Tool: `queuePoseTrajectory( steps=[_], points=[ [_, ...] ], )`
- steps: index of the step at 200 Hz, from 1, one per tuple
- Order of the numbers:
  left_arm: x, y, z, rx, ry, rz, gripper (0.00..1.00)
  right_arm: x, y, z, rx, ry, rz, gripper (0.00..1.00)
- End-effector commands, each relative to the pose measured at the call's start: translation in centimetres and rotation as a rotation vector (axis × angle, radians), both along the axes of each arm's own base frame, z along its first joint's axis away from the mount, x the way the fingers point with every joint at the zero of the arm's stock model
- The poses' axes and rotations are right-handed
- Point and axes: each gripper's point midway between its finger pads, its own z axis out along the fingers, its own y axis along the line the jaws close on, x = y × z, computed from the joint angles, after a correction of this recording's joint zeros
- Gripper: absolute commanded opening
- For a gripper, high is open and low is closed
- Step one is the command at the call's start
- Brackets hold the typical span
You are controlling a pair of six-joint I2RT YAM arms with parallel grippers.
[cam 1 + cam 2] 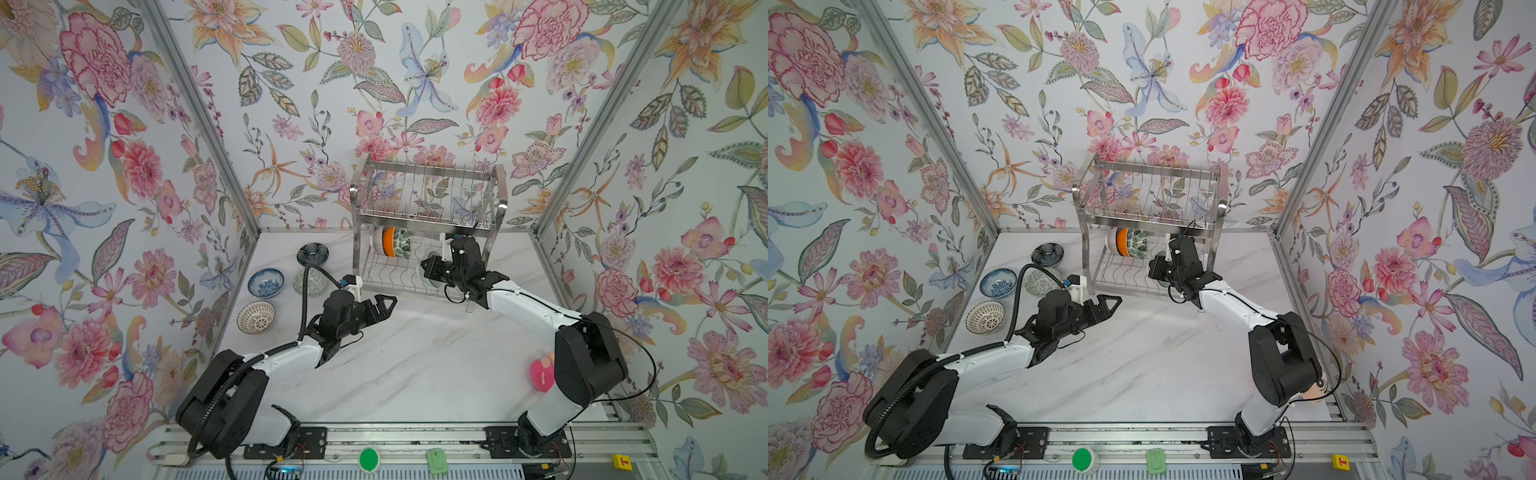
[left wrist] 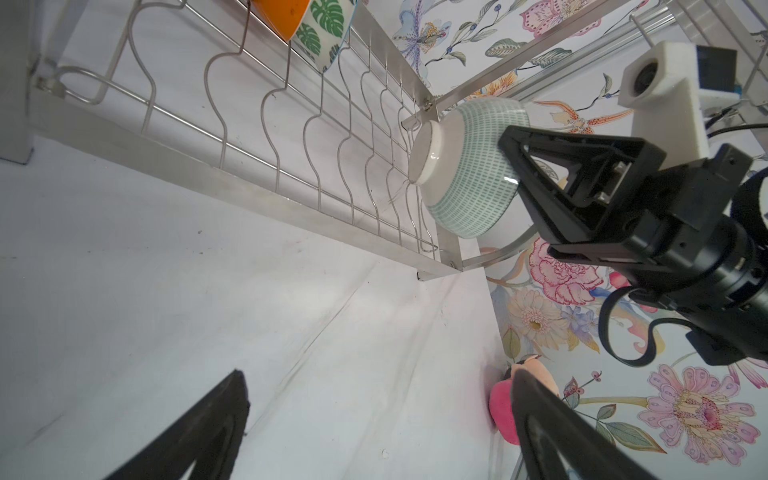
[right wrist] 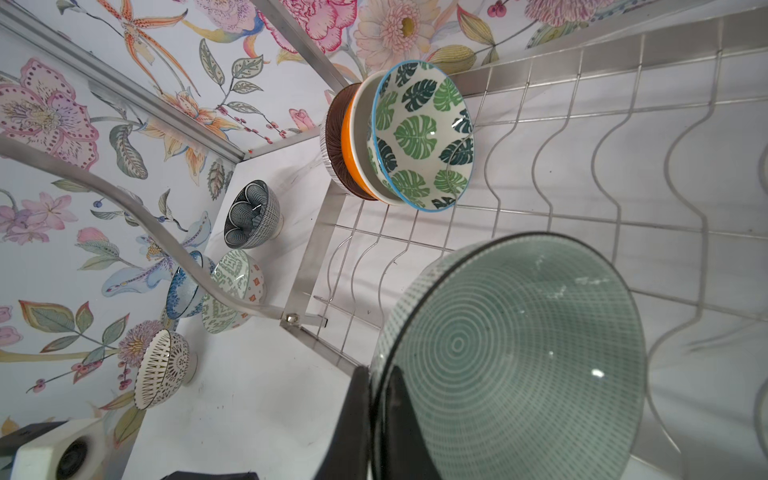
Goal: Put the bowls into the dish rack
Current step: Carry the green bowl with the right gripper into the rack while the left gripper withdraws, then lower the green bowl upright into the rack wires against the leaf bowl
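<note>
Over the near table (image 1: 415, 365), the left gripper (image 1: 384, 305) hovers empty, jaws wide apart. Beyond it, the right gripper (image 2: 512, 166) pinches the rim of a pale green bowl (image 2: 465, 174) held on edge at the dish rack's (image 1: 428, 199) lower shelf. Three nested bowls (image 3: 419, 137) stand at that shelf's left end; four loose bowls (image 1: 266, 282) sit on the table left of the rack.

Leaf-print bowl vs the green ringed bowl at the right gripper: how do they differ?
Pattern: leaf-print bowl has green leaves on white, blue rim; green ringed bowl has pale concentric rings, dark rim. State: leaf-print bowl stands in the lower tier of the dish rack, against an orange bowl; green ringed bowl is pinched at its rim by the right gripper. Both are tipped on edge.
</note>
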Motion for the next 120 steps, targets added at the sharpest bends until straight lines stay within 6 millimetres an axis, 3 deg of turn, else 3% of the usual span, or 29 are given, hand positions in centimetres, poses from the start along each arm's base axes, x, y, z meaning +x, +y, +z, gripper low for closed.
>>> queuePoseTrajectory(
  steps=[1, 61, 67, 120],
  points=[
    [1.8, -0.9, 1.6, -0.005, -0.044, 0.021, 0.99, 2.4, 0.9, 3.6, 0.104, -0.086, -0.001, 0.00],
    [4.9, -2.1, 2.9, 0.005, -0.068, 0.052, 0.99, 5.2, 1.3, 3.5, 0.153, -0.088, -0.022, 0.00],
    [5.3, -2.4, 1.5, 0.028, -0.042, 0.051, 0.99, 5.5, 1.2, 3.5, 0.159, -0.088, -0.029, 0.00],
    [7.5, -4.1, 1.8, 0.069, -0.035, 0.025, 0.99, 7.3, 0.9, 3.3, 0.241, -0.100, -0.067, 0.00]
  ],
)
